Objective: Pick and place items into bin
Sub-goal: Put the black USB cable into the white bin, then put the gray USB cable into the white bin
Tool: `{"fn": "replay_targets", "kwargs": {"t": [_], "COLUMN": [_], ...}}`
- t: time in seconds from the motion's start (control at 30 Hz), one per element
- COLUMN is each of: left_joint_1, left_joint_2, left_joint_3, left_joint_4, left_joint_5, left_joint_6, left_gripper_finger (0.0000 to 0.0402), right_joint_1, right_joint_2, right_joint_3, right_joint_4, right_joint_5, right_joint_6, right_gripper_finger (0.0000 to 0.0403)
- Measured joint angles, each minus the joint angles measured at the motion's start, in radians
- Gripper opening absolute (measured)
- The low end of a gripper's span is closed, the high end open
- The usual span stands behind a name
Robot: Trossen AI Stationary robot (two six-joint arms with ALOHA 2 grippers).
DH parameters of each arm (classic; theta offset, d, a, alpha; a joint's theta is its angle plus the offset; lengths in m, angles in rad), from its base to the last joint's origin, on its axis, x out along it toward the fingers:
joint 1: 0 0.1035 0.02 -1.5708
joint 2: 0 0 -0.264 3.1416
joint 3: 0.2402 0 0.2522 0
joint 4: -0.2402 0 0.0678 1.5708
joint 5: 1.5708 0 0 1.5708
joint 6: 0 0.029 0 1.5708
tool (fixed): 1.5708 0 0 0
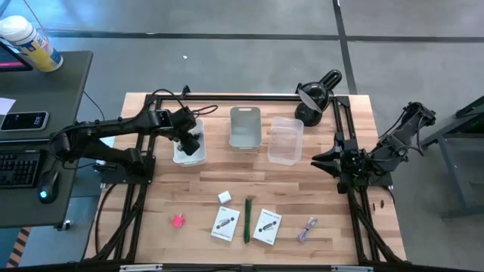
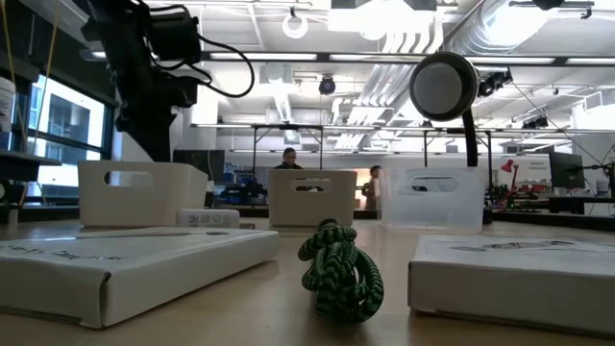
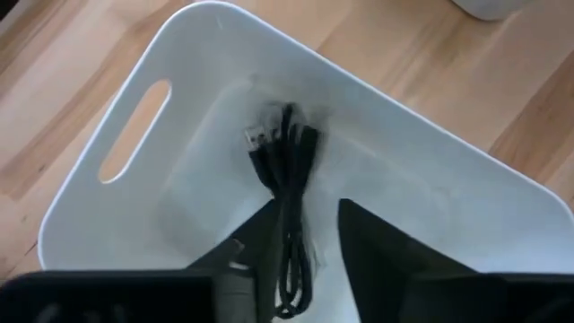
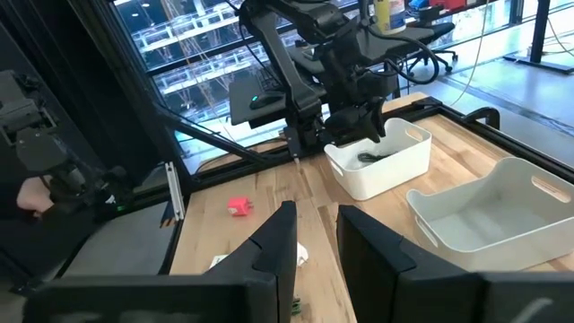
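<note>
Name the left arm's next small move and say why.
Probably lift the left tool straight up out of the white bin. Its fingers stand apart over the black cable, which lies coiled on the bin's floor, so the drop looks done.

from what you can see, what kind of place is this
Most likely a robotics lab or workshop: a wooden table fitted with two robot arms, exposed ducts and strip lights overhead, and a desk with a keyboard beside it.
</note>
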Motion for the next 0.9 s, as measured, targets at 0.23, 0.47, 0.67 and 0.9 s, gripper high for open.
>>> {"fn": "replay_targets", "kwargs": {"t": [0.23,0.47,0.67,0.9], "left_joint_1": [0.000,0.000,0.000,0.000], "left_joint_2": [0.000,-0.031,-0.075,-0.110], "left_joint_3": [0.012,0.107,0.202,0.260], "left_joint_4": [-0.003,-0.007,-0.002,0.011], "left_joint_5": [0.067,0.206,0.227,0.213], "left_joint_6": [0.091,0.270,0.360,0.394], "left_gripper_finger": [0.0166,0.0166,0.0143,0.0123], "right_joint_1": [0.000,0.000,0.000,0.000], "right_joint_2": [0.000,0.011,0.098,0.279], "right_joint_3": [0.000,0.000,0.000,0.000], "right_joint_4": [-0.010,-0.199,-0.261,-0.262], "right_joint_5": [-0.040,-0.253,-0.430,-0.627], "right_joint_6": [0.003,0.254,0.369,0.369], "right_gripper_finger": [0.0074,0.0074,0.0074,0.0074]}}
